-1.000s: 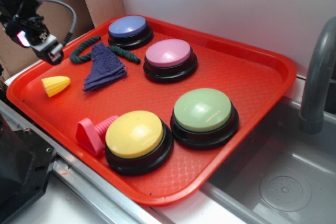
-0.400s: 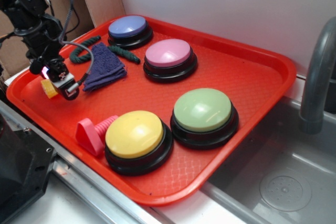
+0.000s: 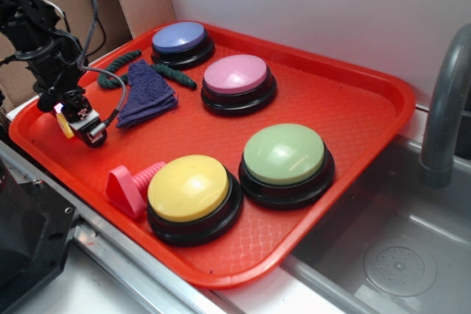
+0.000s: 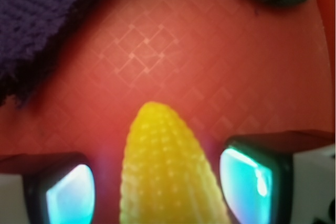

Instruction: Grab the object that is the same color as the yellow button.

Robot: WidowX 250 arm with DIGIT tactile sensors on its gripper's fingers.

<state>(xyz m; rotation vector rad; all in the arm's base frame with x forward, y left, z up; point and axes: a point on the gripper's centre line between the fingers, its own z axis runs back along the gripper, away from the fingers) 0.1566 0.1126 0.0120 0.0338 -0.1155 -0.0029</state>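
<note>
The corn cob [image 4: 165, 174] lay on the tray [image 3: 353, 101] between the gripper [image 3: 79, 123] fingers [image 4: 68, 195], left of the folded cloth [image 3: 147, 93], behind the screw toy [image 3: 131, 185].

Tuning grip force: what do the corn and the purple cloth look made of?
Corn: looks like hard molded plastic, semi-glossy; regular raised kernel bumps with soft highlights. It sits between the gripper fingers.
Purple cloth: looks like knitted or terry fabric, matte; fuzzy looped texture, folded and soft.
</note>
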